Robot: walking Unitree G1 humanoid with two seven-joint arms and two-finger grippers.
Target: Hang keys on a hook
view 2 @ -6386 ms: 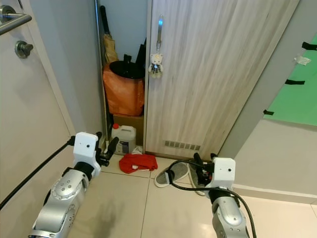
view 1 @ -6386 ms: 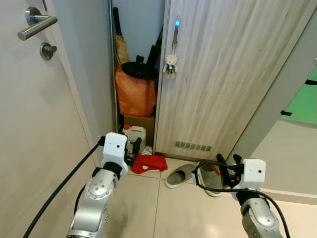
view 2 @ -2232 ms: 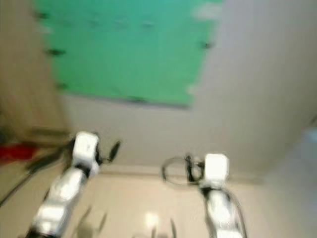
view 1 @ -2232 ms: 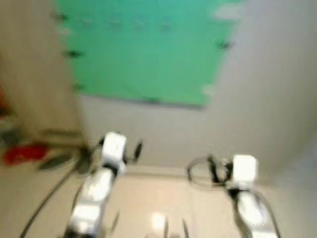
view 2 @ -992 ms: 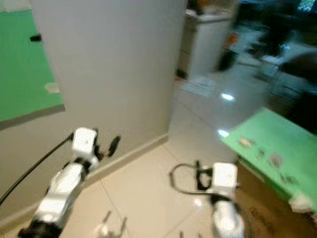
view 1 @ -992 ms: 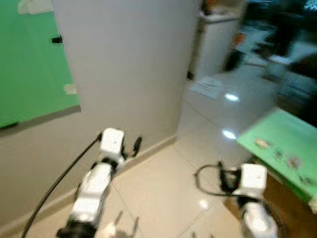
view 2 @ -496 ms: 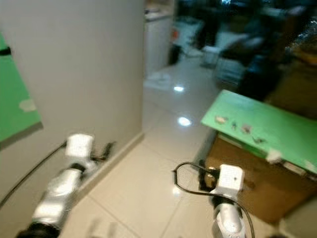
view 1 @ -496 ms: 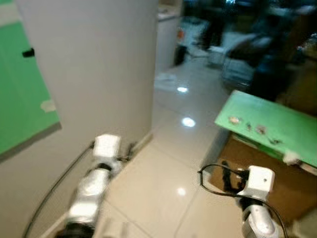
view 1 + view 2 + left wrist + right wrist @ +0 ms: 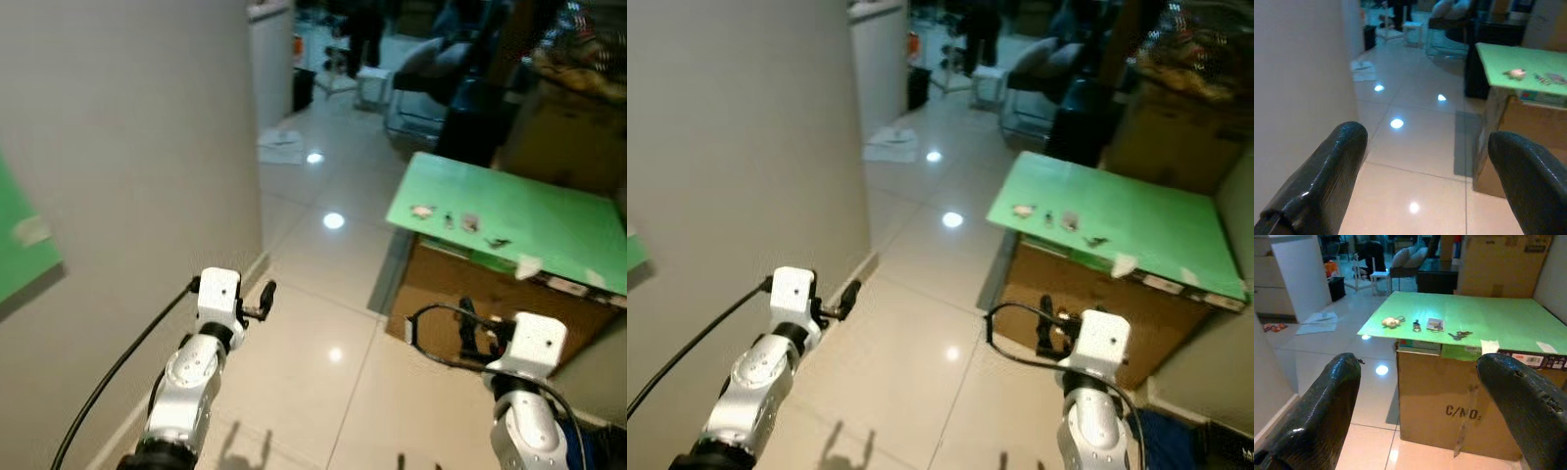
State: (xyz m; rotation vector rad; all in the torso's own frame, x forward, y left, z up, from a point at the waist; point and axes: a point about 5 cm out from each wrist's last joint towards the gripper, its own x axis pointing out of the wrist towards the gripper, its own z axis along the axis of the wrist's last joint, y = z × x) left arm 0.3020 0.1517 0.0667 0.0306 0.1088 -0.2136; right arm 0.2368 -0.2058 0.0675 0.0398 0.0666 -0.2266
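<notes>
**Both grippers empty, keys lying on the green board**

The left gripper (image 9: 263, 300) is held out low over the glossy tile floor (image 9: 323, 323), close to the plain grey wall (image 9: 127, 147). Its two black fingers (image 9: 1327, 171) stand wide apart with nothing between them. The right gripper (image 9: 468, 328) is raised in front of a cardboard box (image 9: 1459, 406); its fingers (image 9: 1317, 406) are likewise spread wide and hold nothing. A black cable (image 9: 431, 338) loops beside the right wrist.

The box carries a green board (image 9: 1488, 318) laid flat across its top, with printed letters on the cardboard face below. On the board, near the edge facing the robot, lie several small things in a row: a pale lump (image 9: 1391, 322), a small dark piece (image 9: 1417, 324), a flat card (image 9: 1435, 324) and a bunch of keys (image 9: 1459, 335). The keys lie flat, well apart from both grippers. A strip of pale tape (image 9: 1488, 346) hangs over the board's edge.

Beyond, ceiling lights reflect in the floor, papers (image 9: 282, 147) lie on the tiles, and dim furniture fills the far room.
</notes>
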